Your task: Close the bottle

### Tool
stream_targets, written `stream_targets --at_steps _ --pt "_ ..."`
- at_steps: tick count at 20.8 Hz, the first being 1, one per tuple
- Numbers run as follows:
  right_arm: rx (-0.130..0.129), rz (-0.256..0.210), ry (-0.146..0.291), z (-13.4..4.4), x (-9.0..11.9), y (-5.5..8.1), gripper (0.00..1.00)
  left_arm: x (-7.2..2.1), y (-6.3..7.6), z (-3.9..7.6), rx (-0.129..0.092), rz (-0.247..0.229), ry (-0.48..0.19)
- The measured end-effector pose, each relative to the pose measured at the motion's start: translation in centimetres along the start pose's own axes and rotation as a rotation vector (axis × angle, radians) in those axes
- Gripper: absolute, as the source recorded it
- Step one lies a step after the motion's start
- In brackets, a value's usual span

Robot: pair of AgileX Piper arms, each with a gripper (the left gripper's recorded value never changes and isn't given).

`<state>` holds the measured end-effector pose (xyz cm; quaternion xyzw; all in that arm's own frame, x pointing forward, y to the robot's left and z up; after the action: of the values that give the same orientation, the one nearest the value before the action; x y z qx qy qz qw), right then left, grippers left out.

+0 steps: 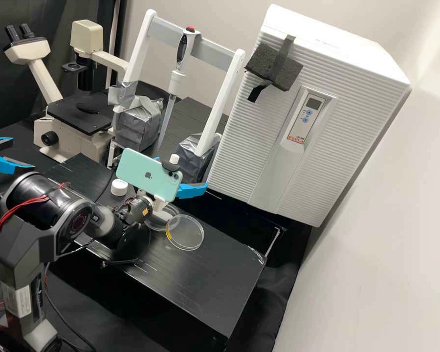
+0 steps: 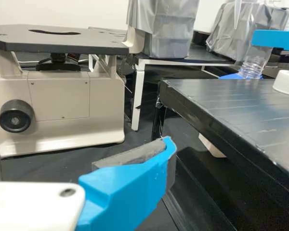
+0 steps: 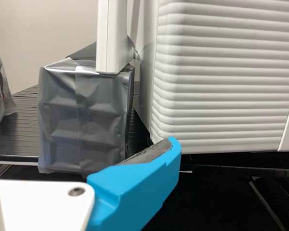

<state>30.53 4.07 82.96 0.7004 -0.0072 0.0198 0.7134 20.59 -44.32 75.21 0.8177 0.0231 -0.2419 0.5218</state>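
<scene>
Well, my left claw and right claw both gape, empty. Beside the right one the bottle looks light, slick, crushable; the cap lies apart on the tabletop, and I'd pinch its rim.

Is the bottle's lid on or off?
Off, it seems: the white round cap lies on the black bench, apart from the clear plastic bottle, whose mouth is hidden.
</scene>
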Motion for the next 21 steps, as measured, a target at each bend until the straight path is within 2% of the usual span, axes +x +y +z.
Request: stream_targets --at_steps 4,10,12,15,17,19,21 --pt "0.000 0.000 0.000 0.0 0.0 0.0 1.00 0.10 -0.3 -0.1 -0.007 -0.014 0.005" --pt "-0.001 0.004 0.005 -0.1 -0.4 0.2 1.00 0.30 -0.3 0.2 -0.002 -0.015 -0.013" --pt "0.014 0.007 0.030 -0.6 -1.5 0.8 1.00 0.46 -0.2 0.3 0.002 -0.012 -0.020" --pt "0.045 0.016 0.100 -2.0 -3.8 1.7 1.00 0.69 0.1 0.3 0.007 -0.004 -0.026" --pt "0.052 0.020 0.156 -2.8 -5.3 2.1 1.00 0.80 0.1 0.3 0.007 -0.004 -0.026" --pt "0.059 0.016 0.190 -3.2 -6.6 2.2 1.00 0.84 0.0 0.2 0.004 -0.009 -0.024" --pt "0.066 -0.009 0.219 -3.4 -8.0 1.9 1.00 0.88 -0.2 0.1 0.001 -0.015 -0.022"
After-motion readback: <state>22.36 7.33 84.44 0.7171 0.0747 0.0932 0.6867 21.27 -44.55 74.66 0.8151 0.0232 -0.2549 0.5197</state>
